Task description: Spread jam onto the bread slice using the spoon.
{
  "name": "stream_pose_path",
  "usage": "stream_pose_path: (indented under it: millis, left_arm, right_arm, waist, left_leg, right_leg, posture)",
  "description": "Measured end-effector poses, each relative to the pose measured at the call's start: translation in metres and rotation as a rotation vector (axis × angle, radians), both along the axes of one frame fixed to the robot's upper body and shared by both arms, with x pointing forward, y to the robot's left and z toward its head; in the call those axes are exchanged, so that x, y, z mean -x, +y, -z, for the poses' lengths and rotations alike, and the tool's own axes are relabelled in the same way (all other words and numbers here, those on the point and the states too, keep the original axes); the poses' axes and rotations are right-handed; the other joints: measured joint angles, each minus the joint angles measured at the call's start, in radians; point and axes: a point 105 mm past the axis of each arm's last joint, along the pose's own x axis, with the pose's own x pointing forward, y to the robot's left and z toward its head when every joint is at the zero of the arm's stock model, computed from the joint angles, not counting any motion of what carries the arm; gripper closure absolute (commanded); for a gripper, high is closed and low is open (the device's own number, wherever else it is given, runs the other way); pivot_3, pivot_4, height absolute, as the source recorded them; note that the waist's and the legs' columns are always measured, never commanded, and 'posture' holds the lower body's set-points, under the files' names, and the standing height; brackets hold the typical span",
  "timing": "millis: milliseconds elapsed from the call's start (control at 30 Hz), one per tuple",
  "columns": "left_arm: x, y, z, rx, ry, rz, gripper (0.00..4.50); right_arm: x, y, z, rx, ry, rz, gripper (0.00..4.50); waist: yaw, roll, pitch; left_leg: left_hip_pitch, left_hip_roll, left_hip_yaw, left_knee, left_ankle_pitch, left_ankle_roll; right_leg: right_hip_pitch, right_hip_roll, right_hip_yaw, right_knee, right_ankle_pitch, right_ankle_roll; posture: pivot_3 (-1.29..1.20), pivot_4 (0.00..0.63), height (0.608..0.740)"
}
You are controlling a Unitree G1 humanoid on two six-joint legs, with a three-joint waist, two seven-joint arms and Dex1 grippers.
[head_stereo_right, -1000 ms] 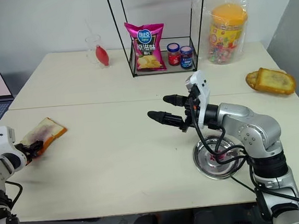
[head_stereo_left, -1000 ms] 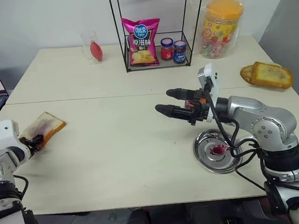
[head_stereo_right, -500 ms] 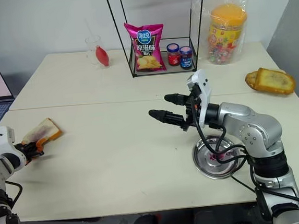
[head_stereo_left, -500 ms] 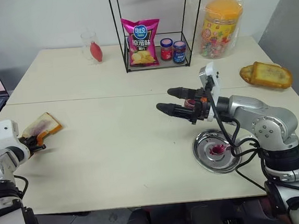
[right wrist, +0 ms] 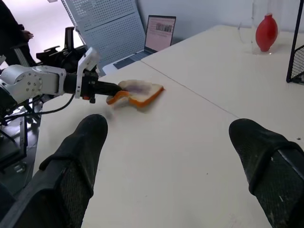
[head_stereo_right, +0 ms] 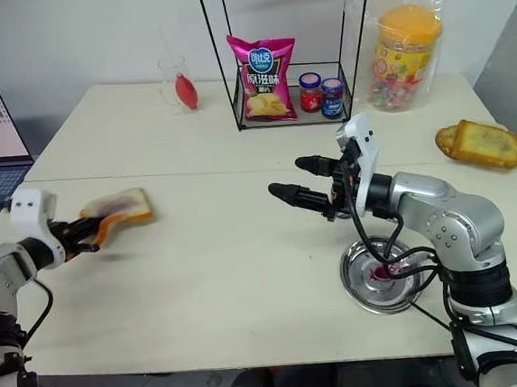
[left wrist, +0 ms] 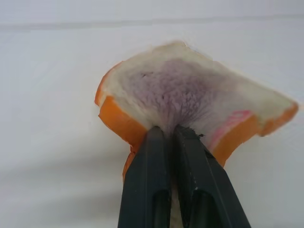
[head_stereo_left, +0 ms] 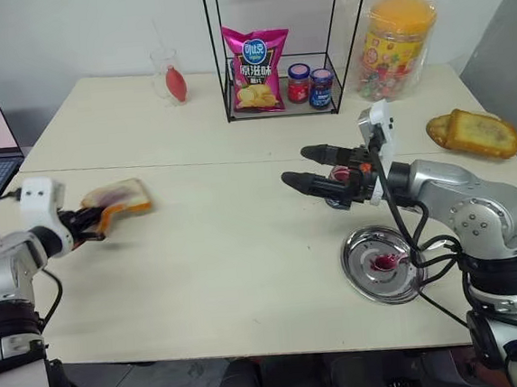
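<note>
The left pincer is pinched tight on one edge of the thin white bread slice with tan crust and a purple smear in the middle. The slice hangs in the air just above the pale bench, sticking out past the black fingers.

The right pincer hangs over the middle of the bench with its two fingers wide apart, holding nothing. Just behind it I can see a bit of a small jar with red in it, but I cannot tell if it is the jam. The round shiny steel dish sits below, with a red blob in it.

The bread is soft and held only by its edge. It could bend, tear or slip out and fall jam-side down. A quick swing would make that more likely.
</note>
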Motion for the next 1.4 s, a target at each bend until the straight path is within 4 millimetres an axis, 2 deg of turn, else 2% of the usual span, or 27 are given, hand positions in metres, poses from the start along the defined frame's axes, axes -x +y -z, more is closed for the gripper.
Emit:
stream_pose_path:
  millis: [100, 200, 233, 300, 333, 400, 533, 667, 967, 1033, 1133, 1400]
  left_arm:
    - [0.005, -0.036, -0.013, 0.011, -0.015, 0.188, 4.48]
    - [0.015, -0.074, -0.009, -0.023, 0.028, 0.382, 4.48]
    - [0.021, -0.095, 0.000, -0.050, 0.067, 0.494, 4.48]
    - [0.026, -0.110, 0.011, -0.091, 0.109, 0.584, 4.48]
    - [0.028, -0.124, 0.026, -0.161, 0.140, 0.665, 4.48]
    - [0.029, -0.129, 0.031, -0.175, 0.146, 0.688, 4.48]
    - [0.019, -0.165, 0.044, -0.287, 0.105, 0.839, 4.48]
    - [0.011, -0.185, 0.060, -0.350, 0.089, 0.912, 4.48]
    - [0.003, -0.183, 0.062, -0.503, 0.015, 0.983, 4.48]
    - [0.002, -0.181, 0.062, -0.500, 0.020, 0.980, 3.91]
    - [0.001, -0.176, 0.062, -0.483, 0.031, 0.968, 3.28]
    - [0.007, -0.156, 0.052, -0.463, 0.075, 0.943, 1.65]
  right_arm:
    - [0.002, -0.002, -0.001, -0.004, -0.001, 0.009, 0.00]
    - [0.004, -0.004, -0.002, 0.000, -0.001, 0.020, 0.00]
    - [0.006, -0.003, -0.003, -0.005, 0.001, 0.014, 0.00]
    - [0.009, -0.005, -0.002, 0.001, 0.002, 0.014, 0.00]
    - [0.012, -0.007, 0.000, 0.008, 0.012, 0.017, 0.00]
    - [0.013, -0.007, 0.000, 0.007, 0.016, 0.015, 0.00]
    - [0.029, -0.008, 0.010, 0.037, 0.048, -0.015, 0.00]
    - [0.037, -0.005, 0.013, 0.039, 0.058, -0.030, 0.00]
    - [0.042, -0.008, 0.025, 0.053, 0.090, 0.008, 0.00]
    - [0.042, -0.009, 0.026, 0.056, 0.094, 0.011, 0.00]
    - [0.042, -0.011, 0.029, 0.060, 0.103, 0.016, 0.00]
    - [0.040, -0.016, 0.035, 0.053, 0.128, 0.050, 0.00]
  waist:
    - [-0.005, 0.000, 0.000]
    - [-0.010, 0.000, 0.000]
    - [-0.011, 0.000, 0.000]
    - [-0.012, 0.000, 0.000]
    - [-0.013, 0.000, 0.000]
    - [-0.015, 0.000, 0.000]
    - [-0.001, 0.000, 0.000]
    - [0.001, 0.000, 0.000]
    - [0.000, 0.000, 0.000]
    - [-0.005, 0.000, 0.000]
    - [-0.010, 0.000, 0.000]
    - [-0.023, 0.000, 0.000]
  left_leg:
    - [0.000, 0.000, 0.001, 0.000, 0.000, 0.000]
    - [0.000, 0.000, 0.001, 0.000, 0.000, 0.000]
    - [0.000, 0.000, 0.001, 0.000, 0.000, 0.000]
    - [0.001, 0.000, 0.001, 0.000, 0.000, 0.000]
    - [0.001, 0.000, 0.001, 0.000, 0.000, 0.000]
    - [0.000, 0.000, 0.001, 0.000, 0.000, 0.000]
    - [0.000, -0.001, 0.001, 0.001, 0.000, 0.000]
    - [0.000, -0.001, 0.001, 0.001, 0.000, 0.000]
    - [0.004, 0.000, 0.001, 0.003, 0.000, 0.001]
    - [0.007, 0.000, 0.001, 0.002, 0.001, 0.002]
    - [0.012, 0.000, 0.001, 0.002, 0.001, 0.002]
    - [0.013, 0.001, 0.001, 0.000, 0.001, 0.002]
  right_leg:
    - [0.000, 0.000, 0.001, 0.000, 0.000, 0.000]
    - [0.000, 0.001, 0.001, 0.000, 0.000, 0.000]
    - [0.000, 0.001, 0.001, 0.000, 0.000, 0.000]
    - [0.000, 0.001, 0.001, 0.000, 0.000, 0.000]
    - [0.000, 0.002, 0.001, 0.000, 0.000, 0.000]
    - [0.000, 0.002, 0.002, 0.000, 0.000, 0.000]
    - [0.001, 0.002, 0.002, -0.001, 0.000, 0.000]
    - [0.001, 0.002, 0.003, -0.001, 0.000, 0.000]
    - [0.005, 0.003, 0.003, -0.001, 0.000, 0.001]
    - [0.007, 0.003, 0.003, -0.001, -0.001, 0.003]
    - [0.012, 0.004, 0.003, -0.001, -0.002, 0.005]
    - [0.012, 0.004, 0.004, -0.001, -0.002, 0.005]
  posture:
    - [0.00, 0.150, 0.740]
    - [0.00, 0.150, 0.740]
    - [0.00, 0.150, 0.740]
    - [0.00, 0.150, 0.740]
    - [0.00, 0.150, 0.740]
    - [0.00, 0.150, 0.740]
    - [0.00, 0.150, 0.740]
    - [0.00, 0.150, 0.740]
    - [0.00, 0.150, 0.740]
    - [0.00, 0.150, 0.740]
    - [0.00, 0.150, 0.740]
    - [0.00, 0.150, 0.740]
